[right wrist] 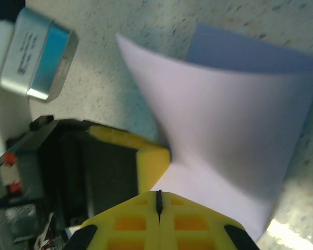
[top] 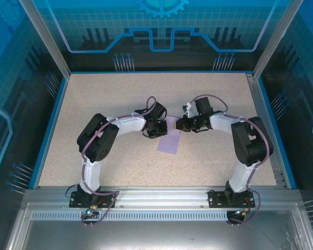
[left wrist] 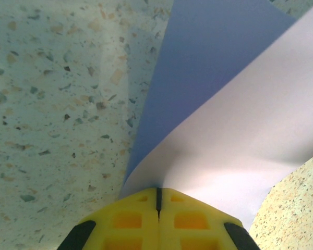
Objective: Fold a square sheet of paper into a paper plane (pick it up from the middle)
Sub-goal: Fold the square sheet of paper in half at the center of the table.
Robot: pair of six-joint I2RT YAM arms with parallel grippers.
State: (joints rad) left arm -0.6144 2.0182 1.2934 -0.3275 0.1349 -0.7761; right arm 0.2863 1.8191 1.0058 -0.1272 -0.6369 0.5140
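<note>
The square sheet of paper is pale lavender and lies near the middle of the speckled table, with its middle lifted. My left gripper is shut on the sheet's left side, near its middle. In the left wrist view its yellow jaws pinch the sheet, which curves up and away from them. My right gripper is shut on the sheet's right side, near its middle. Its yellow jaws clamp the bowed sheet, and a yellow fingertip of the left gripper presses in close beside them.
The speckled tabletop has a blue rim and clear walls on three sides. An aluminium rail runs along the near edge by the arm bases. The left wrist's silver camera housing hangs close to the right gripper.
</note>
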